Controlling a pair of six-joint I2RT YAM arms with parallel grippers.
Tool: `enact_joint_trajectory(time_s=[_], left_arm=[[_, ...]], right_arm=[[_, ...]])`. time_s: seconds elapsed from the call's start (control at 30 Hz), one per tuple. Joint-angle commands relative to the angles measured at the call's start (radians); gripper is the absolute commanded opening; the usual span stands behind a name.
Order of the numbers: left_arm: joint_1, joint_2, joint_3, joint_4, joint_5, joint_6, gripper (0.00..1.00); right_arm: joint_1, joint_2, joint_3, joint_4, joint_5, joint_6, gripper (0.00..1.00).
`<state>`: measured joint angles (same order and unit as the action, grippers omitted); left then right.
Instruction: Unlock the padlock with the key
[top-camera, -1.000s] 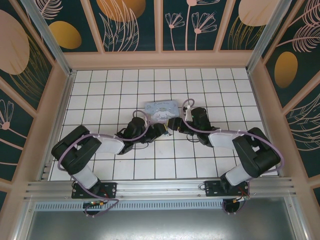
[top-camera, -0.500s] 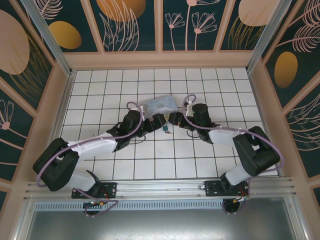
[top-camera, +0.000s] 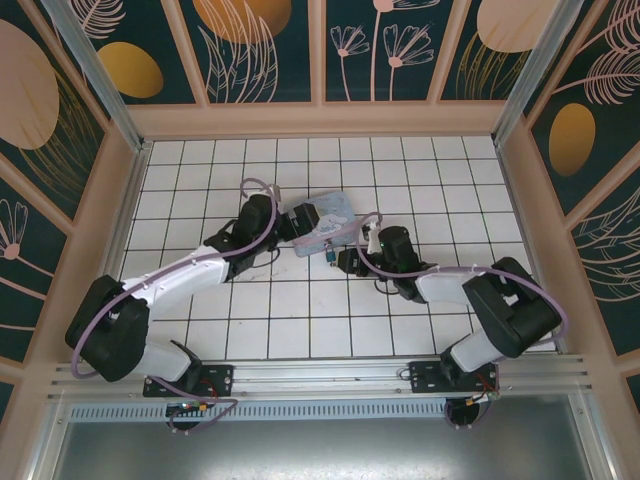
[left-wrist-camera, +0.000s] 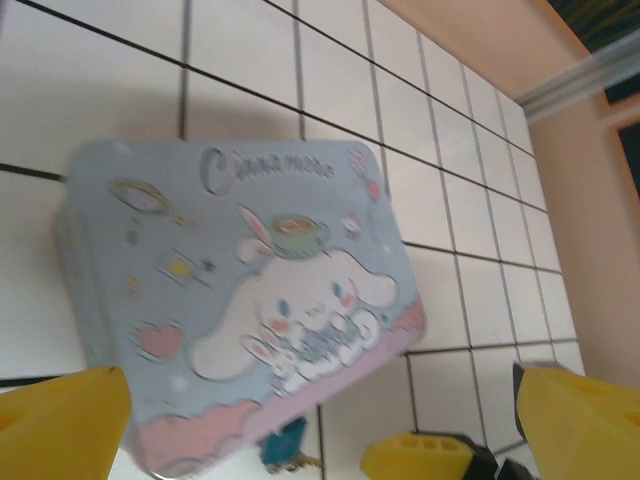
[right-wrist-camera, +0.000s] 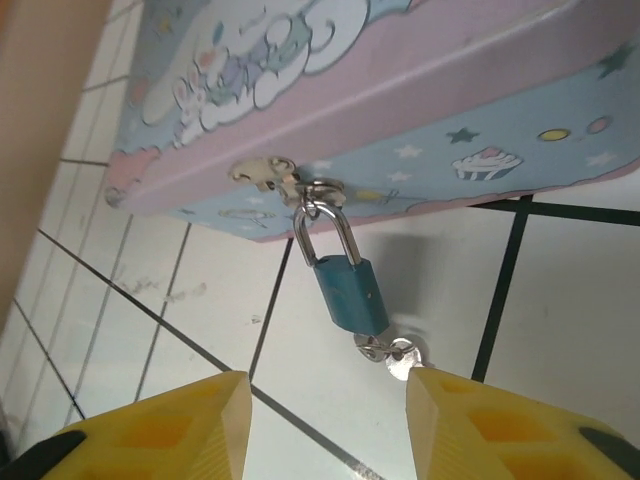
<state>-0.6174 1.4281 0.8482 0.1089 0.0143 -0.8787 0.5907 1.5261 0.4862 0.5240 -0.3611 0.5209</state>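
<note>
The padlock (right-wrist-camera: 350, 292) hangs from the tin box's (right-wrist-camera: 400, 120) clasp at mid-frame in the right wrist view, with the key (right-wrist-camera: 392, 352) at its lower end. The right claw (right-wrist-camera: 325, 405) sits just below, fingers apart and empty. The left claw (left-wrist-camera: 320, 425) gapes wide over the tin's lid.

A pastel lavender-blue Cinnamoroll tin box (top-camera: 328, 215), lid printed with a white long-eared cartoon character, lies askew on the white-tiled desk (top-camera: 190, 175), enclosed by dark teal floral wall panels (top-camera: 375, 50).

Teal padlock (right-wrist-camera: 349, 292) shackled to tin box (right-wrist-camera: 480, 110) clasp, key (right-wrist-camera: 392, 353) at its base
</note>
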Motion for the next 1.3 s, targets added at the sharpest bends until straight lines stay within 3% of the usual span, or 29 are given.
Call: enact_joint_trajectory(time_s=[0.0, 0.57, 0.7, 0.97, 1.27], left_arm=[[0.053, 0.027, 0.018, -0.051, 0.035, 0.029, 0.99], [0.149, 0.099, 0.025, -0.047, 0.203, 0.049, 0.99], [0.153, 0.101, 0.025, -0.056, 0.219, 0.060, 0.98], [0.160, 0.112, 0.048, -0.080, 0.234, 0.085, 0.98], [0.161, 0.143, 0.101, -0.136, 0.182, 0.141, 0.99]], right_arm=[[0.025, 0.061, 0.061, -0.008, 0.044, -0.060, 0.44], [0.095, 0.221, 0.157, -0.026, 0.119, -0.052, 0.40], [0.104, 0.243, 0.174, -0.029, 0.138, -0.037, 0.32], [0.107, 0.217, 0.178, -0.112, 0.199, -0.036, 0.02], [0.103, 0.209, 0.196, -0.168, 0.231, -0.022, 0.00]])
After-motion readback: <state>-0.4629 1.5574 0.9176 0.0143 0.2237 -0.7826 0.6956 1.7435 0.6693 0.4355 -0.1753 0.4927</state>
